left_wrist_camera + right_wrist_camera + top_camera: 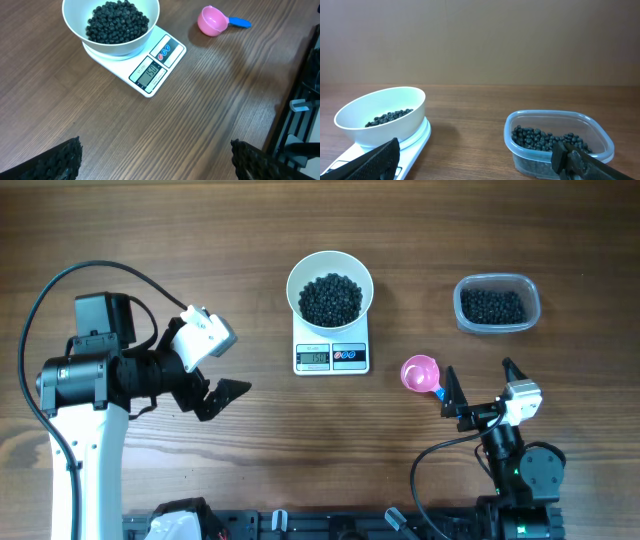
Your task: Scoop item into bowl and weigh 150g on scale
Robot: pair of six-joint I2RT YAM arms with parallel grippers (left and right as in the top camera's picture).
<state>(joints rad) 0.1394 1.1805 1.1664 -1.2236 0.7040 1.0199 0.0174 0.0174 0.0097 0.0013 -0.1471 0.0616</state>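
**Weighed out: a bowl of black beads sits on the scale while both claws hang spread and empty.**

Toward the left edge of the wooden surface (150,230), the left claw (228,365) hovers with its fingers wide apart, gripping nothing. At mid-surface, nearer the far edge, the white bowl (292,290) rests on the white scale (331,356) with a heap of black beads (331,298) inside. The scale's grey display (148,73) faces the near edge, its digits seemingly three figures but too small to read surely. Just right of the scale lies the pink scoop (420,372), cup up and empty. Toward the far right corner stands the clear plastic tub (533,305), holding more beads. Near the right end of the near edge, the right claw (480,383) is likewise spread and empty, one fingertip just beside the scoop's blue handle (439,392).
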